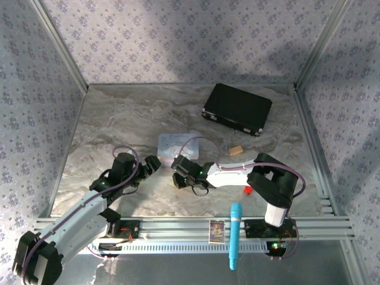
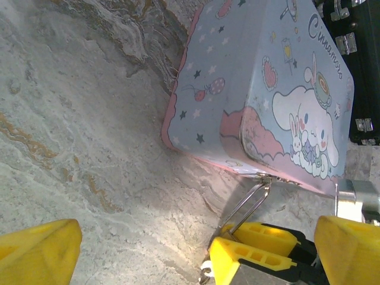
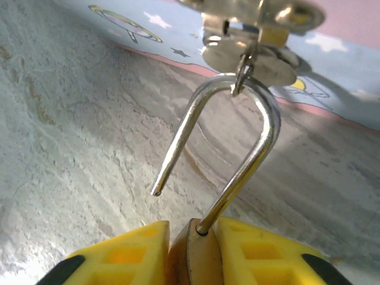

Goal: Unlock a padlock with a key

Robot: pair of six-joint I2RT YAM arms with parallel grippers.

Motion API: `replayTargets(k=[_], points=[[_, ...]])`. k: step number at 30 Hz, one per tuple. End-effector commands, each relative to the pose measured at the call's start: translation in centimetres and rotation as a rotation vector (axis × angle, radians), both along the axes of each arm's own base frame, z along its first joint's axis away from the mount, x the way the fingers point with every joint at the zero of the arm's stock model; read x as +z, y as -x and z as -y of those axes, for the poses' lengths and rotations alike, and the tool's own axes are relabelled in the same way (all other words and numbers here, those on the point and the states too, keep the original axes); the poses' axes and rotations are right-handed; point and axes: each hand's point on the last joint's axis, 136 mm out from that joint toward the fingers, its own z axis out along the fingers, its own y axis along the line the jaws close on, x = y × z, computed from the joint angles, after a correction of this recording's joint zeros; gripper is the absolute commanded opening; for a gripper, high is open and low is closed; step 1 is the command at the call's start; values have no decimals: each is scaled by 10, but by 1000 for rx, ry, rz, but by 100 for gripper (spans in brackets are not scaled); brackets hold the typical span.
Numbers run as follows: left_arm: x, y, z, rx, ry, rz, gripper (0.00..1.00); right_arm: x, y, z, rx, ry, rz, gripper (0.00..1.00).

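Padlock (image 3: 195, 252) body is clamped in right gripper (image 3: 193, 246). Shackle (image 3: 268, 122) is swung open, one leg free, its bend hooked through clasp (image 3: 255, 35) of pale blue tin (image 2: 237, 71) at the tin's 6 o'clock edge on tabletop (image 1: 119, 119). Left gripper (image 1: 152, 163) is held wide apart at padlock's 9 o'clock.

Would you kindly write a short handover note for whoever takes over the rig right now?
Left gripper: jaws wide open, holding nothing, near the pale blue tin.
Right gripper: jaws shut on the padlock, gripping its brass body.
Padlock: shackle open with one leg free, the loop hooked through the tin's hasp.
Key: I cannot make it out.
Done: the lock looks open.
Left: probably only unhooking the shackle from the hasp.
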Motion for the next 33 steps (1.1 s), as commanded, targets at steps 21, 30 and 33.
replayTargets(k=[21,30,33], points=[[60,-51,61,-726,-955,347,99,-1,1,36,-86,-405,-181,7],[7,-47,98,-989,-993,350,93,-2,-1,55,-86,-431,-206,6],[-2,-42,99,-1011,-1028,360,86,1,-2,67,-106,-427,-195,6]])
